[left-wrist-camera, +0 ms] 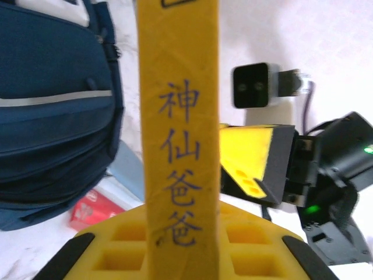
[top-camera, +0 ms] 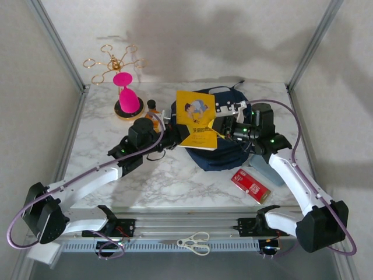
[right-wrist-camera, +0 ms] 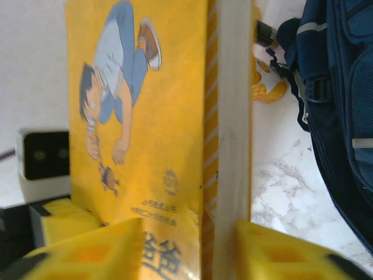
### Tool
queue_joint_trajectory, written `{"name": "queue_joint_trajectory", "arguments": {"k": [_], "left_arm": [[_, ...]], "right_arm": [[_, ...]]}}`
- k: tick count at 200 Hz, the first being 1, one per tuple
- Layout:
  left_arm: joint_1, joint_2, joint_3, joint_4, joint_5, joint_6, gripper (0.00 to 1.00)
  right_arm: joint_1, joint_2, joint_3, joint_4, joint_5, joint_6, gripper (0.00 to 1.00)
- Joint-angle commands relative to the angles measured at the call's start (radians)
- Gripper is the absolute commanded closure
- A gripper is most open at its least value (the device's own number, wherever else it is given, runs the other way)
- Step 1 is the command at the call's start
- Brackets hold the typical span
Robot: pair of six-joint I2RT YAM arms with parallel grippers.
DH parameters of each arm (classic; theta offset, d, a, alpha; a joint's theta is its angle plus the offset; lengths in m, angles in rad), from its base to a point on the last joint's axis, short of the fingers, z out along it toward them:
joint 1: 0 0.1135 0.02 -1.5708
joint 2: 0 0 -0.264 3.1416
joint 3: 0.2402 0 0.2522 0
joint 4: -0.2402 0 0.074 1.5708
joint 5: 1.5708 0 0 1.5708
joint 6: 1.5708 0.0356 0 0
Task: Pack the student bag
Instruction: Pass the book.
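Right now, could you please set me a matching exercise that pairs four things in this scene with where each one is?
Things:
1 yellow book
2 student bag
3 red packet
4 scissors

Places:
A on the front rail, off the table
B held up in the air
C flat near the table's front right edge
D lying mid-table, partly behind the book

Pairs: 1-B; 2-D; 3-C; 4-A

robot lab test cell: marble-look worktop (top-camera: pixel 145 181) is boxed in by aluminium frame posts (top-camera: pixel 58 44) and plain white panels (top-camera: pixel 192 35); arms (top-camera: pixel 93 178) are bolted to a rail (top-camera: pixel 186 224) at the near edge.
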Motion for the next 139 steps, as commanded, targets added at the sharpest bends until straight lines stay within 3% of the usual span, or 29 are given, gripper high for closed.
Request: {"name": "queue_joint_trajectory", "arguments": {"k": [1, 19, 28, 59, 107, 123, 139], "left_arm": [[-0.019, 0.017, 0.054, 0.194, 0.047, -0.019, 1.00], [-0.027, 0.043, 0.067, 0.247, 0.050, -0.033, 1.00], [-0.036, 0.061, 0.077, 0.270, 0.051, -0.041, 1.00], [-0.045, 0.123, 0.120, 0.241, 0.028, -0.012, 1.00], [-0.046, 0.178, 0.176, 0.106, -0.024, 0.077, 0.99], [-0.049, 0.204, 0.216, 0.025, -0.029, 0.129, 0.84], [-0.052, 0.229, 0.271, -0.071, -0.022, 0.237, 0.58]], "right_arm": [[-0.040, -0.047, -0.029, -0.021, -0.079, -0.027, 0.38], [-0.076, -0.059, -0.075, 0.035, -0.141, 0.013, 0.18], [-0.077, -0.054, -0.091, 0.084, -0.189, 0.047, 0.13], [-0.082, -0.105, -0.089, 0.175, -0.241, 0.105, 0.19], [-0.174, -0.136, -0.077, 0.131, -0.238, 0.100, 0.80], [-0.198, -0.133, -0.061, 0.094, -0.217, 0.065, 0.98], [-0.237, -0.133, -0.028, 0.016, -0.166, 0.007, 1.00]]}}
